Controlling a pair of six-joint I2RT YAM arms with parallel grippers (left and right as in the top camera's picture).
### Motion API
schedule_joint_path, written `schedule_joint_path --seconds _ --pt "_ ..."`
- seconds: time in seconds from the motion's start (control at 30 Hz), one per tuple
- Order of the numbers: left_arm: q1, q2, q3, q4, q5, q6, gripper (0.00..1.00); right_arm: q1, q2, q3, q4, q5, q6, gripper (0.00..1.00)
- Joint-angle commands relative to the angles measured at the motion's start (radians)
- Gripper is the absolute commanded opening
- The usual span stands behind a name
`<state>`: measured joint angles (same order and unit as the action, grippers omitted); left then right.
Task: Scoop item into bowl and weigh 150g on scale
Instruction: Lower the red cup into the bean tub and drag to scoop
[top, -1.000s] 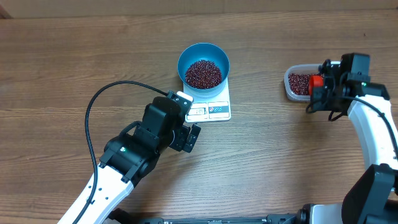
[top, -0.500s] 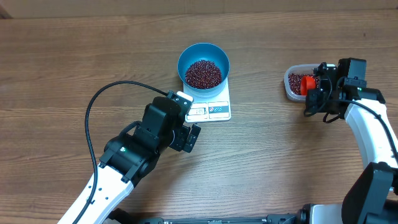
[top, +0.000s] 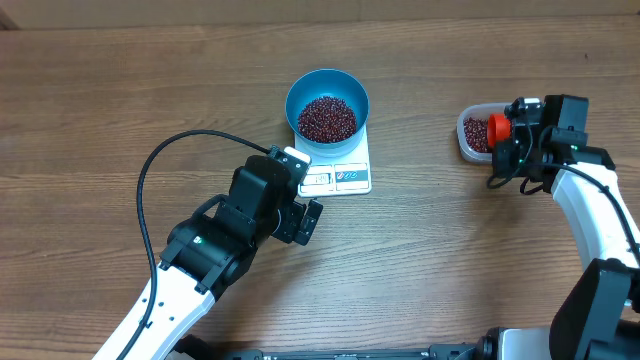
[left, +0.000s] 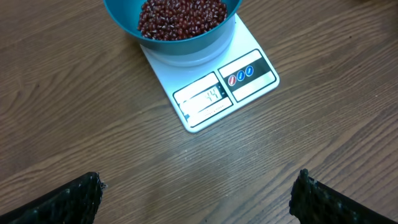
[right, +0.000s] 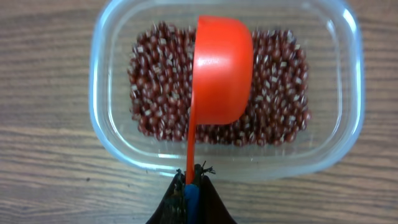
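Beans (top: 327, 118) heap in the bowl (top: 293, 96) on the scale (top: 352, 178), but more look needed: my right gripper (right: 189, 186) clenches the scoop (right: 221, 78) over the tub (right: 102, 134), my left gripper (left: 199, 199) hangs wide, empty.

Bright, even light falls from above in all three views. The wooden table (top: 100, 100) shows only soft, faint shadows in the overhead view. The display of the scale (left: 255, 74) is readable. Mild glare runs along the rim of the clear tub (right: 99, 124), and the orange scoop (right: 221, 68) is sharp with a soft sheen.
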<state>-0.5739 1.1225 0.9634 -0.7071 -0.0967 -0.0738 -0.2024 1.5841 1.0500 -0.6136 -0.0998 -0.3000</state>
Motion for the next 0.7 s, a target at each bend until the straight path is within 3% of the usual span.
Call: schedule_joint_path --seconds 0.0,0.67 --pt "0.004 0.003 0.000 0.004 0.012 0.018 0.99 -0.001 0.027 -0.008 0.008 0.012 -0.022 0.04" --pt "0.004 0.003 0.000 0.004 0.012 0.018 0.99 -0.001 0.062 -0.008 -0.014 -0.167 -0.023 0.04"
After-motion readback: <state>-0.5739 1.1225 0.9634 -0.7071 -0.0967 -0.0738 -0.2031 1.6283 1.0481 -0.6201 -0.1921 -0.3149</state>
